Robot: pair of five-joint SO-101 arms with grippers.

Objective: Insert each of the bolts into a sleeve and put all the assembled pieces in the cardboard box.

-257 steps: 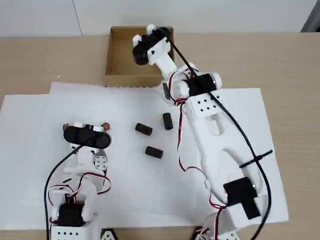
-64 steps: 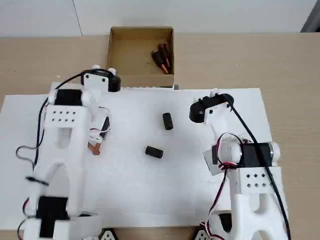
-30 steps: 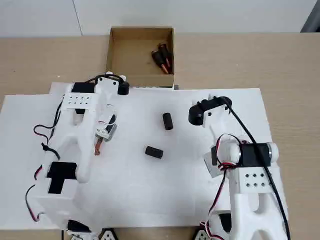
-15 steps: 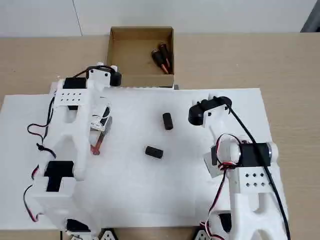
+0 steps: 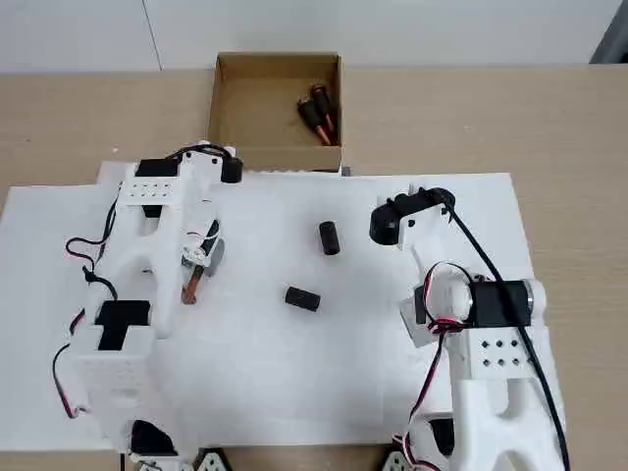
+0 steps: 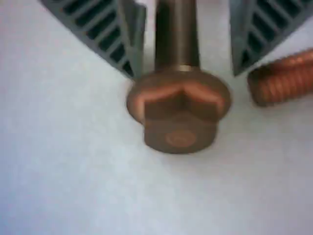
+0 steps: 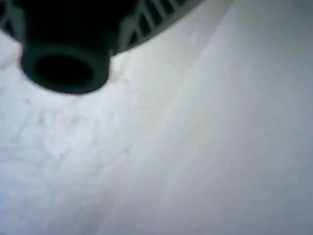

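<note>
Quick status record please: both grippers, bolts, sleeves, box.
left gripper: open, fingers either side of a bolt lying on the paper
second bolt: beside the first
right gripper: shut on held sleeve
loose sleeves: two on the paper
cardboard box: assembled pieces inside

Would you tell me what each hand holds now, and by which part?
The right hand grips a black sleeve by its body, mouth protruding. The left hand straddles a bolt at its shaft, unclamped.
</note>
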